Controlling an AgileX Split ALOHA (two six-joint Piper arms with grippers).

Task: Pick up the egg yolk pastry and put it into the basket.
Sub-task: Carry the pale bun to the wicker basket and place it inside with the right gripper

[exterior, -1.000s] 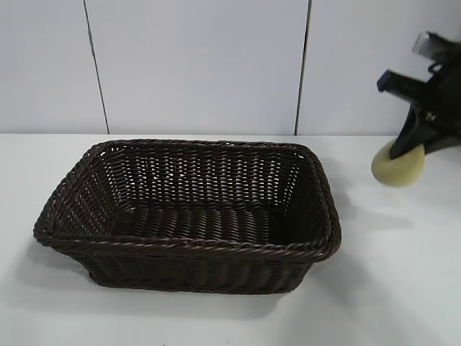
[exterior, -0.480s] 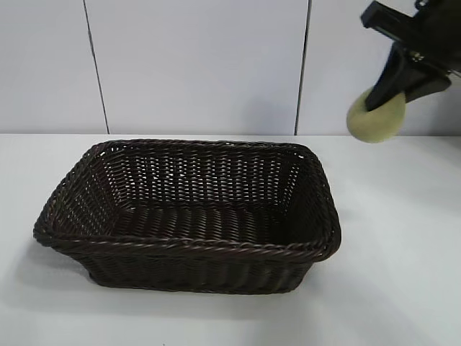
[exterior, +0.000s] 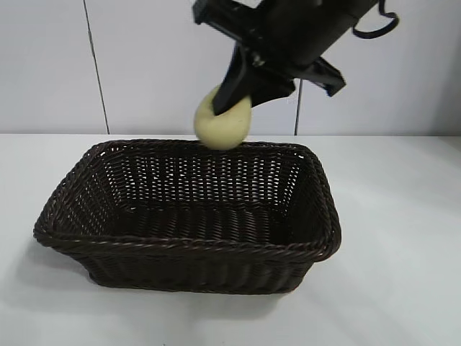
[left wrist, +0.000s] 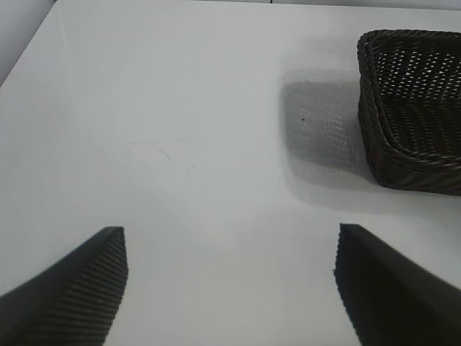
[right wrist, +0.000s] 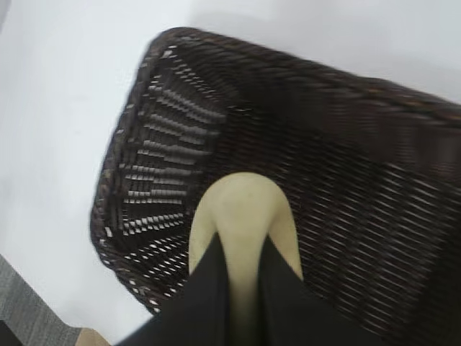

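My right gripper (exterior: 234,101) is shut on the egg yolk pastry (exterior: 222,124), a pale cream-yellow round puck. It holds the pastry in the air above the back part of the dark brown wicker basket (exterior: 302,249). In the right wrist view the pastry (right wrist: 241,209) sits pinched between the two black fingers, with the basket's inside (right wrist: 346,187) below it. My left gripper (left wrist: 230,249) is open and empty over bare table, with a corner of the basket (left wrist: 374,101) off to one side. The left arm does not show in the exterior view.
The basket stands on a white table (exterior: 403,274) in front of a pale panelled wall. Nothing lies inside the basket. Bare table surrounds it on all sides.
My right gripper has carried the pastry up from the table at the right and then leftward, to a spot over the basket's back rim.
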